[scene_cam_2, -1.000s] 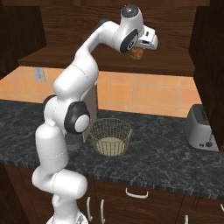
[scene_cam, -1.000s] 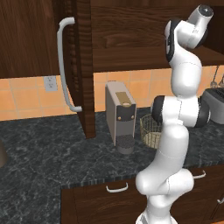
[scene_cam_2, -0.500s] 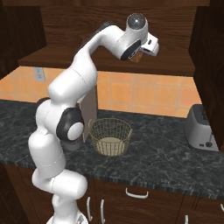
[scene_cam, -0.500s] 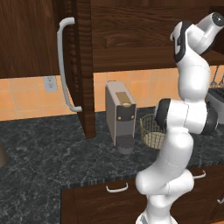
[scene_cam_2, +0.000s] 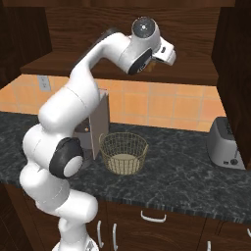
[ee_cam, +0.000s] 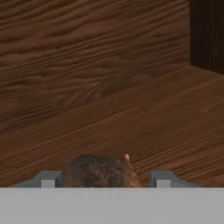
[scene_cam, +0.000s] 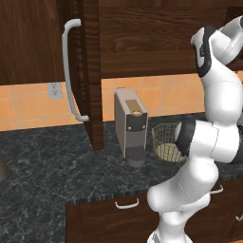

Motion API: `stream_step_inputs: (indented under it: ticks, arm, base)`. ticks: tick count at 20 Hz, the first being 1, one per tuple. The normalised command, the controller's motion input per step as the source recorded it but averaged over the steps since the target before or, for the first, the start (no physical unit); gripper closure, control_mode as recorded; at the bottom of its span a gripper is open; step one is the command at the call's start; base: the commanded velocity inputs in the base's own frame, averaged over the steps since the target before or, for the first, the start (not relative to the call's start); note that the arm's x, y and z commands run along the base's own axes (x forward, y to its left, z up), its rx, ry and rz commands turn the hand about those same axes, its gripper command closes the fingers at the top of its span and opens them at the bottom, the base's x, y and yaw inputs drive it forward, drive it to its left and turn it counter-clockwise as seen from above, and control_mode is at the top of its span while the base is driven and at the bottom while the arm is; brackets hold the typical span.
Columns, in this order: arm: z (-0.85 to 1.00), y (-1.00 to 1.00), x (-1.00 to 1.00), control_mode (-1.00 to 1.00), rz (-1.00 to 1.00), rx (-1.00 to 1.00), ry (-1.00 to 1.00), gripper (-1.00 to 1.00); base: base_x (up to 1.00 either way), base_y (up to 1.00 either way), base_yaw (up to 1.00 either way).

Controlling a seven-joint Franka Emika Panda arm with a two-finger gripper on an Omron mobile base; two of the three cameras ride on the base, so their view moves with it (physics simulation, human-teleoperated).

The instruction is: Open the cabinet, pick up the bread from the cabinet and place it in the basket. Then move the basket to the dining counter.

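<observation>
Swinging rightward at cabinet height, the arm has carried its wrist farther across than a second ago; nothing else on the surface has shifted.
Up in the open cabinet (scene_cam: pixel 90 71), the end effector (ee_cam: pixel 103 179) sits just above the shelf (ee_cam: pixel 144 127) with the bread (ee_cam: pixel 101 172) between its fingers (ee_cam: pixel 48 179), apparently clasped on it, jaws fairly wide around the lump. The basket (scene_cam_2: pixel 123 152) waits below on the black granite surface (scene_cam_2: pixel 186 171), right of the coffee machine (scene_cam: pixel 130 126), well under the hand. I'd say the grasp should stay firm while the wrist clears the shelf edge, then descends straight over the basket's middle before letting go; releasing high risks the bread bouncing off the wire rim.
</observation>
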Motion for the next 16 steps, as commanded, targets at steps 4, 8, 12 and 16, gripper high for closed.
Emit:
stream_step_inputs:
  ticks: [4,8,12,16]
  arm:
    - [0.28,0.38,-1.0,-1.0,-0.03,0.0,0.0,1.0]
    - [0.03,0.53,-1.0,-1.0,-0.11,0.0,-0.05,1.0]
    - [-0.09,0.61,-1.0,-1.0,-0.11,0.0,-0.04,1.0]
    - [-0.01,0.38,-1.0,-1.0,-0.13,0.03,0.04,1.0]
  base:
    - [0.0,0.0,0.0]
    - [0.0,0.0,0.0]
    - [0.0,0.0,0.0]
    - [0.0,0.0,0.0]
